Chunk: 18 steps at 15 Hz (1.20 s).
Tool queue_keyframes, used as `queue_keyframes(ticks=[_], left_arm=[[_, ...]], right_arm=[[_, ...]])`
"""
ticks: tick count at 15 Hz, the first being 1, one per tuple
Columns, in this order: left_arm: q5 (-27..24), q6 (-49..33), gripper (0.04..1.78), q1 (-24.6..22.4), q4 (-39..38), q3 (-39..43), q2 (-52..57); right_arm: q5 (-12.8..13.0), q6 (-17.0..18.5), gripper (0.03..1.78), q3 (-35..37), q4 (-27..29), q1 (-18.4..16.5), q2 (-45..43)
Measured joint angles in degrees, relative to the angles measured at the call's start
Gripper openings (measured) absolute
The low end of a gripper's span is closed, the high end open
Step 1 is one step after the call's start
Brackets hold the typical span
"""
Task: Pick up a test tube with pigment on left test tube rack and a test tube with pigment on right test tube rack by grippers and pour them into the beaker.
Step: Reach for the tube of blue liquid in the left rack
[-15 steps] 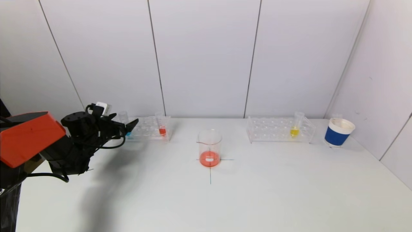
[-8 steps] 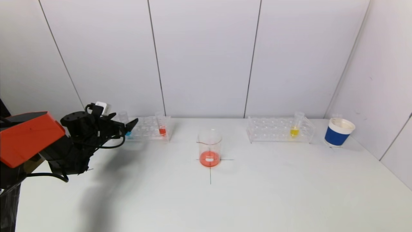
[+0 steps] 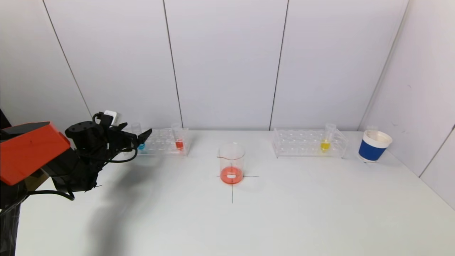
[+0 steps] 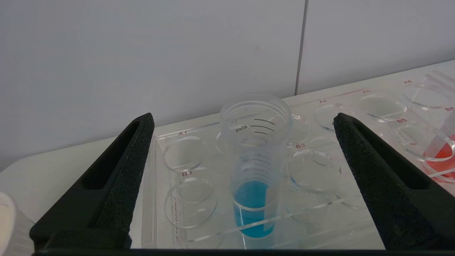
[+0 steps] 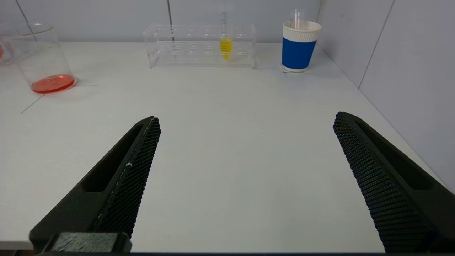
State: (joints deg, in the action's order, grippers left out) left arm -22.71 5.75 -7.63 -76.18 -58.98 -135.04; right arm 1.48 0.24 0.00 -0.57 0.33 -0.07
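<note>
The left test tube rack (image 3: 161, 143) holds a tube of blue pigment (image 3: 138, 137) and a tube of red pigment (image 3: 178, 140). My left gripper (image 3: 142, 137) is open at the rack's left end. In the left wrist view its jaws (image 4: 244, 117) stand wide on either side of the blue tube (image 4: 254, 170) without touching it. The right test tube rack (image 3: 307, 144) holds a tube of yellow pigment (image 3: 327, 140). The beaker (image 3: 231, 163) stands mid-table with red liquid in its bottom. My right gripper (image 5: 247, 117) hangs open and empty over bare table, out of the head view.
A blue paper cup (image 3: 374, 145) with a white rim stands right of the right rack, close to the side wall. The back wall runs just behind both racks. A cross mark lies under the beaker. The red tube (image 4: 440, 156) stands several holes along from the blue one.
My left arm has stayed almost still at the rack. Both grippers stay open, and the tubes and beaker have not moved.
</note>
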Motion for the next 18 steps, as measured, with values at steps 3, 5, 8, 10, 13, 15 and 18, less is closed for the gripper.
queue_keyframes(ticks=[3, 5, 8, 10, 13, 15, 18], left_arm=[[0.0, 0.0, 1.76, 0.0, 0.0, 0.0, 0.1], [0.0, 0.1, 1.76, 0.0, 0.0, 0.0, 0.1], [0.0, 0.1, 1.76, 0.1, 0.0, 0.0, 0.1], [0.0, 0.0, 1.75, 0.1, 0.0, 0.0, 0.1], [0.0, 0.0, 1.53, 0.1, 0.0, 0.0, 0.0], [0.0, 0.0, 1.28, 0.1, 0.0, 0.0, 0.0], [0.0, 0.0, 0.71, 0.1, 0.0, 0.0, -0.1]], right_arm=[[0.0, 0.0, 1.77, 0.0, 0.0, 0.0, 0.0], [0.0, 0.0, 1.77, 0.0, 0.0, 0.0, 0.0], [0.0, 0.0, 1.77, 0.0, 0.0, 0.0, 0.0], [0.0, 0.0, 1.77, 0.0, 0.0, 0.0, 0.0], [0.0, 0.0, 1.77, 0.0, 0.0, 0.0, 0.0], [0.0, 0.0, 1.77, 0.0, 0.0, 0.0, 0.0], [0.0, 0.0, 1.77, 0.0, 0.0, 0.0, 0.0]])
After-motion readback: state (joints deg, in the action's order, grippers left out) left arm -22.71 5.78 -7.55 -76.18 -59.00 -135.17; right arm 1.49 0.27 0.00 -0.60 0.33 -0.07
